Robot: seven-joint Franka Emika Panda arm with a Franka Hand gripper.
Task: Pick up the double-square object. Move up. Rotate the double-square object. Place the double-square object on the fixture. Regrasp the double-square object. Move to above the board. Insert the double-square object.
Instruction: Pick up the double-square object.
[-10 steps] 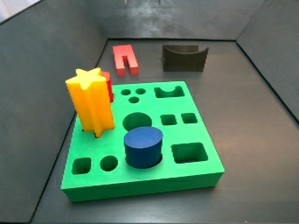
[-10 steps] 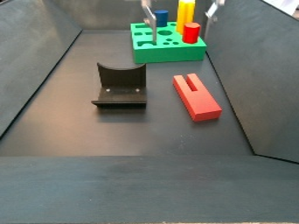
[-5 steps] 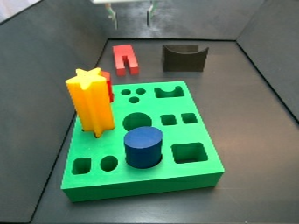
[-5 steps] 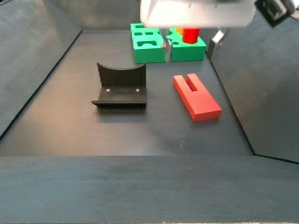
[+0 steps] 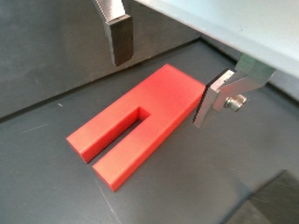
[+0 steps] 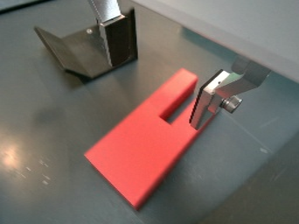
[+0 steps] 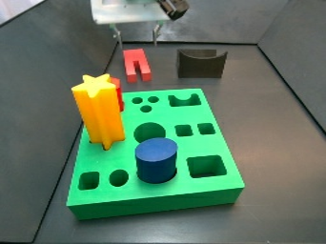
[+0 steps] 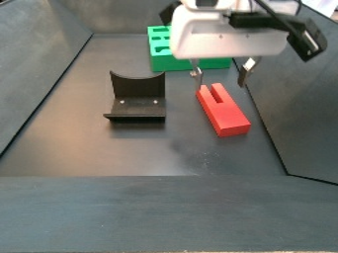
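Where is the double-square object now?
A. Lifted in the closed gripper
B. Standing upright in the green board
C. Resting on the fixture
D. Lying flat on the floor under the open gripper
D. In both wrist views the double-square object lies flat on the floor, the gripper open above it, fingers apart.

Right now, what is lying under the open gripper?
The double-square object lies flat on the dark floor, below and between the spread fingers of the gripper. Nothing is held. What the object covers cannot be seen.
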